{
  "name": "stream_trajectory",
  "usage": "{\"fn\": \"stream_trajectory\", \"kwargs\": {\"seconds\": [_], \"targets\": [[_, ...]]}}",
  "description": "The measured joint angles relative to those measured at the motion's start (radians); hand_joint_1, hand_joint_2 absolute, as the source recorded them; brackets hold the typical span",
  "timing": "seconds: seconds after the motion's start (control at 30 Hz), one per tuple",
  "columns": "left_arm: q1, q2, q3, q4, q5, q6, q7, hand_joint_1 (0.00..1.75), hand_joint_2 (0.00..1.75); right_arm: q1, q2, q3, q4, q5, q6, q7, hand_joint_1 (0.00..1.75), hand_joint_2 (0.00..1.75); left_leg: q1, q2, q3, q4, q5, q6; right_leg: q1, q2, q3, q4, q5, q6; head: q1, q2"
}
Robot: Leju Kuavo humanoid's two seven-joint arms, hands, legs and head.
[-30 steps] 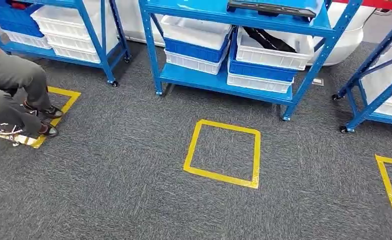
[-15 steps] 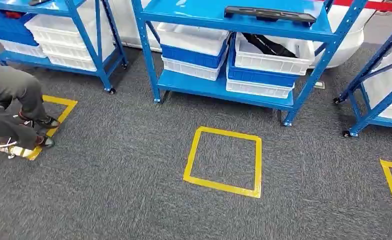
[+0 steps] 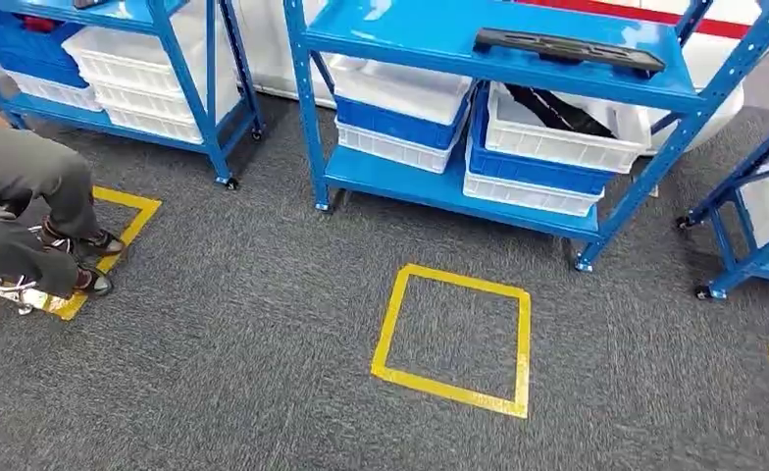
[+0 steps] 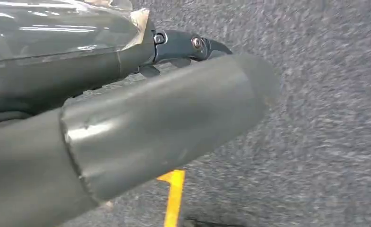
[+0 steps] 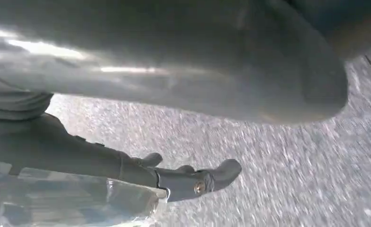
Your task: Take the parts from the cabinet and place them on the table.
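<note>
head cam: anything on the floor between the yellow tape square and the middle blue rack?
Nothing but bare grey carpet in the head view between the yellow tape square and the middle blue rack.

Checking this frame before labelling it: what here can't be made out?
- Black part on the top shelf: head view, too small to identify.
- White bin contents: dark pieces mostly hidden by the shelf above.
- Person: cut off by the left edge.
- Left robot hand, right robot hand: wrist views, blurred, but both are open and empty.
</note>
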Motion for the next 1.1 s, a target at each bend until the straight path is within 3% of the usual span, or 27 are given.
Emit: {"fn": "stream_trajectory", "kwargs": {"seconds": [0.03, 0.07, 0.1, 0.13, 0.17, 0.2, 0.23, 0.27, 0.33, 0.37, 0.4, 0.43, 0.47, 0.5, 0.53, 0.57, 0.63, 0.67, 0.7, 0.77, 0.83, 0.87, 0.9, 0.97, 1.0, 1.03, 1.1], "targets": [[-0.001, 0.001, 0.0, 0.0, 0.0, 0.0, 0.0, 0.0, 0.0, -0.004, 0.002, 0.0, 0.0, 0.0, 0.0, 0.0, 0.0, 0.0, -0.001, -0.002, -0.001, -0.004, -0.014, -0.008, 0.002, -0.003, 0.005, -0.004, -0.026, -0.023, 0.002, 0.0], [-0.001, -0.001, 0.001, 0.0, 0.0, 0.0, 0.0, 0.0, 0.0, -0.006, 0.0, 0.0, 0.0, 0.0, 0.0, 0.0, 0.0, 0.0, 0.0, -0.001, 0.008, -0.014, -0.021, -0.017, 0.012, -0.001, 0.015, -0.008, -0.023, -0.03, 0.001, 0.0], [0.0, -0.001, 0.001, 0.0, 0.0, 0.0, 0.0, 0.0, 0.0, -0.005, 0.001, 0.0, -0.001, 0.0, 0.0, 0.0, 0.0, 0.0, 0.0, 0.002, 0.028, 0.003, -0.009, -0.021, 0.006, 0.002, 0.018, -0.022, -0.015, -0.041, 0.002, 0.0], [-0.003, -0.001, 0.002, 0.0, 0.0, 0.0, 0.0, 0.0, 0.0, -0.005, 0.0, 0.0, -0.001, 0.002, 0.0, 0.0, 0.0, 0.0, 0.0, 0.003, 0.041, -0.002, -0.016, -0.027, 0.001, 0.001, 0.032, -0.026, -0.004, -0.05, 0.005, 0.0], [-0.005, 0.0, 0.002, -0.001, 0.0, 0.0, 0.0, 0.0, 0.0, -0.007, 0.002, 0.0, -0.001, 0.004, 0.0, 0.0, 0.0, 0.0, 0.003, 0.006, 0.034, 0.012, -0.028, -0.034, -0.011, 0.003, 0.061, -0.027, -0.002, -0.056, 0.005, 0.0], [-0.007, -0.002, 0.002, -0.001, 0.0, 0.0, 0.0, 0.0, 0.0, -0.009, -0.002, 0.0, -0.001, 0.006, 0.0, 0.002, 0.0, 0.0, 0.004, 0.01, 0.012, 0.064, -0.024, -0.038, -0.012, 0.002, 0.071, -0.028, -0.006, -0.064, 0.001, 0.0], [-0.009, -0.003, 0.001, -0.001, 0.001, 0.0, 0.0, 0.0, 0.0, -0.01, -0.002, 0.0, -0.001, 0.012, -0.003, 0.003, 0.0, 0.0, 0.008, 0.011, -0.037, 0.139, -0.027, -0.043, -0.011, 0.002, 0.075, -0.028, -0.011, -0.069, -0.002, 0.0], [-0.009, -0.003, 0.002, -0.001, 0.003, 0.0, 0.0, 0.0, 0.0, -0.012, -0.001, 0.0, -0.001, 0.016, -0.003, 0.005, 0.0, 1.75, 0.012, 0.011, -0.089, 0.207, -0.048, -0.049, -0.011, 0.002, 0.08, -0.028, -0.017, -0.072, 0.001, 0.0], [-0.005, -0.002, 0.005, -0.001, 0.008, 0.0, 0.0, 0.0, 0.0, -0.011, 0.002, 0.0, -0.001, 0.014, -0.001, 0.011, 0.0, 1.75, 0.02, 0.011, -0.171, 0.275, -0.133, -0.065, -0.013, 0.007, 0.094, -0.027, -0.029, -0.071, -0.001, 0.0], [-0.005, -0.002, 0.009, -0.001, 0.008, 0.0, 0.0, 0.0, 0.0, -0.008, 0.003, 0.0, -0.001, 0.006, 0.004, 0.016, 0.0, 1.75, 0.025, 0.012, -0.192, 0.261, -0.144, -0.072, -0.015, 0.009, 0.105, -0.027, -0.039, -0.067, -0.002, 0.0], [-0.004, -0.002, 0.011, -0.001, 0.008, 0.0, 0.0, 0.0, 0.0, -0.006, 0.005, 0.0, -0.001, -0.003, 0.006, 0.019, 0.0, 0.0, 0.029, 0.013, -0.195, 0.221, -0.122, -0.074, -0.018, 0.011, 0.118, -0.027, -0.049, -0.062, -0.002, 0.0], [-0.003, -0.001, 0.011, -0.001, 0.007, 0.0, 0.0, 0.0, 0.0, -0.006, 0.005, 0.0, -0.001, -0.011, 0.008, 0.02, 0.0, 0.0, 0.032, 0.014, -0.186, 0.154, -0.062, -0.075, -0.02, 0.013, 0.132, -0.027, -0.06, -0.058, -0.002, 0.0], [-0.003, -0.001, 0.011, -0.001, 0.006, 0.0, 0.001, 0.0, 0.0, -0.007, 0.006, -0.001, -0.001, -0.014, 0.009, 0.021, 0.0, 0.0, 0.034, 0.014, -0.172, 0.079, 0.022, -0.077, -0.022, 0.014, 0.144, -0.028, -0.069, -0.052, -0.002, 0.0], [-0.001, -0.001, 0.011, 0.0, 0.003, 0.0, 0.001, 0.0, 0.0, -0.006, 0.006, -0.001, -0.001, -0.015, 0.01, 0.021, 0.0, 0.0, 0.035, 0.014, -0.161, 0.045, 0.115, -0.073, -0.021, 0.015, 0.143, -0.029, -0.077, -0.046, -0.001, 0.0], [0.0, -0.001, 0.011, 0.0, -0.001, 0.0, 0.002, 0.0, 0.0, -0.008, 0.006, -0.002, -0.001, -0.018, 0.01, 0.022, 0.0, 0.0, 0.026, 0.015, -0.168, 0.048, 0.076, -0.065, -0.017, 0.021, 0.157, -0.025, -0.086, -0.037, -0.002, 0.0], [-0.001, 0.0, 0.011, 0.0, -0.002, -0.001, 0.002, 0.0, 0.0, -0.012, 0.006, -0.002, -0.001, -0.019, 0.01, 0.023, 0.0, 0.0, 0.024, 0.013, -0.157, 0.049, 0.093, -0.054, -0.014, 0.02, 0.144, -0.026, -0.091, -0.028, 0.0, 0.0], [0.0, 0.0, 0.012, -0.001, -0.003, -0.002, 0.003, 0.0, 0.0, -0.012, 0.006, -0.008, -0.002, -0.021, 0.008, 0.023, 0.0, 0.0, 0.016, 0.014, -0.156, 0.047, 0.1, -0.039, -0.014, 0.021, 0.149, -0.038, -0.093, -0.017, 0.001, 0.0], [-0.003, -0.002, 0.012, -0.001, -0.003, -0.003, 0.003, 0.0, 0.0, -0.011, 0.005, -0.011, -0.004, -0.021, 0.006, 0.023, 0.0, 0.0, 0.026, 0.018, -0.143, 0.022, 0.11, -0.025, -0.005, 0.02, 0.158, -0.039, -0.101, -0.009, 0.001, 0.0], [-0.003, -0.002, 0.012, -0.001, -0.003, -0.003, 0.003, 0.0, 0.0, -0.011, 0.002, -0.015, -0.004, -0.021, 0.005, 0.023, 0.0, 0.0, 0.021, 0.021, -0.132, 0.01, 0.111, -0.023, -0.012, 0.014, 0.153, -0.019, -0.11, -0.009, 0.004, 0.0], [-0.003, 0.001, 0.012, -0.001, -0.003, -0.003, 0.003, 0.0, 0.0, -0.012, 0.005, -0.018, -0.004, -0.023, 0.005, 0.022, 0.0, 0.0, 0.021, 0.028, -0.124, 0.004, 0.109, -0.011, -0.012, 0.013, 0.077, 0.118, -0.163, -0.021, 0.006, 0.0], [-0.003, 0.001, 0.012, -0.001, -0.003, -0.003, 0.004, 0.0, 0.0, -0.008, 0.004, -0.022, -0.004, -0.023, 0.005, 0.022, 0.0, 0.0, 0.017, 0.032, -0.121, 0.004, 0.101, -0.005, -0.012, 0.013, -0.02, 0.258, -0.195, -0.018, 0.006, 0.0], [-0.003, 0.0, 0.012, -0.001, -0.003, -0.003, 0.004, 0.0, 0.0, -0.005, 0.004, -0.025, -0.004, -0.023, 0.006, 0.022, 0.0, 0.0, 0.016, 0.032, -0.118, 0.004, 0.097, -0.005, -0.012, 0.012, -0.039, 0.267, -0.181, -0.011, 0.006, 0.0], [-0.003, -0.001, 0.012, -0.001, -0.003, -0.003, 0.005, 0.0, 0.0, -0.002, 0.003, -0.026, -0.004, -0.022, 0.006, 0.022, 0.0, 0.0, 0.016, 0.033, -0.112, 0.004, 0.093, -0.006, -0.012, 0.012, -0.033, 0.228, -0.15, 0.0, 0.007, 0.0], [-0.003, -0.002, 0.012, -0.001, -0.003, -0.003, 0.007, 0.0, 0.0, -0.003, 0.002, -0.026, -0.004, -0.021, 0.006, 0.022, 0.0, 0.0, 0.017, 0.037, -0.097, 0.004, 0.083, -0.012, -0.012, -0.004, 0.028, 0.06, -0.058, 0.018, 0.008, 0.0], [-0.003, -0.002, 0.012, -0.001, -0.003, -0.003, 0.009, 0.0, 0.0, -0.004, 0.002, -0.027, -0.004, -0.021, 0.006, 0.022, 0.0, 0.0, 0.015, 0.041, -0.092, 0.004, 0.078, -0.016, -0.012, -0.033, 0.057, -0.02, -0.024, 0.016, 0.008, 0.0], [-0.003, -0.002, 0.012, -0.001, -0.003, -0.003, 0.01, 0.0, 0.0, -0.006, 0.002, -0.027, -0.004, -0.021, 0.007, 0.022, 0.0, 0.0, 0.005, 0.042, -0.085, 0.008, 0.067, -0.025, -0.002, -0.038, 0.055, -0.031, -0.015, 0.004, 0.008, 0.0], [-0.006, -0.002, 0.012, -0.001, -0.006, -0.004, 0.01, 0.0, 0.0, -0.008, 0.002, -0.027, -0.005, -0.023, 0.008, 0.021, 0.0, 0.0, 0.006, 0.049, -0.08, 0.002, 0.055, -0.036, -0.004, -0.022, 0.058, -0.034, -0.02, -0.02, 0.005, 0.0]]}}
